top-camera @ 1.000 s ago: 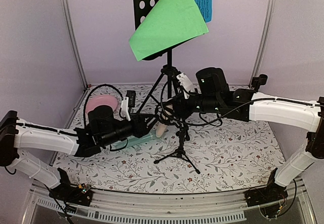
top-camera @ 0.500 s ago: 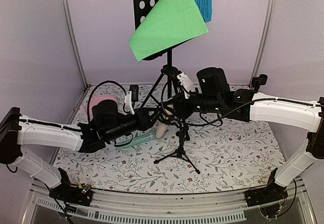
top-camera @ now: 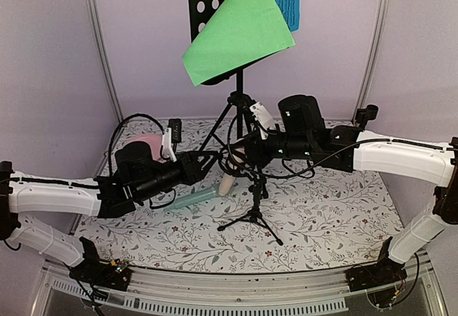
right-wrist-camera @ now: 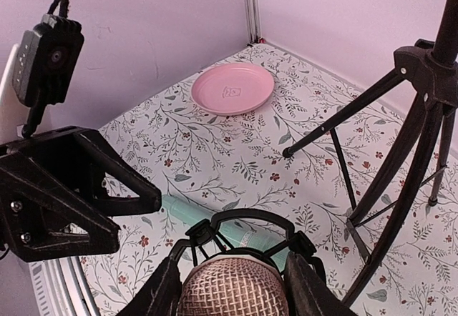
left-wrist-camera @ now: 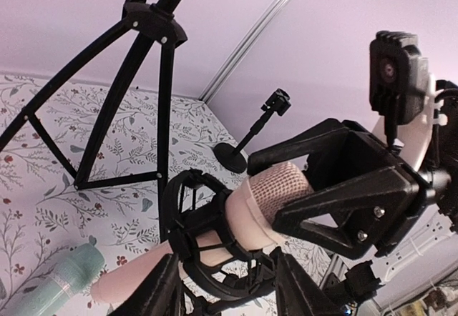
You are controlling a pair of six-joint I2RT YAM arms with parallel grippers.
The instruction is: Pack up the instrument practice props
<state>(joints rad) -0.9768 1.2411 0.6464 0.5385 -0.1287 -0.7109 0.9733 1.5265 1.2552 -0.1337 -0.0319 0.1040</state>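
right wrist view: right claw [right-wrist-camera: 237, 296] is clamped on the mesh head of the beige microphone [right-wrist-camera: 229, 282], tilted in its black ring mount [right-wrist-camera: 243, 222] above the floral-print table [top-camera: 322, 209]. left claw [left-wrist-camera: 225, 291] stands parted beside that mount; mint cylindrical microphone [top-camera: 193, 199] lies flat below.
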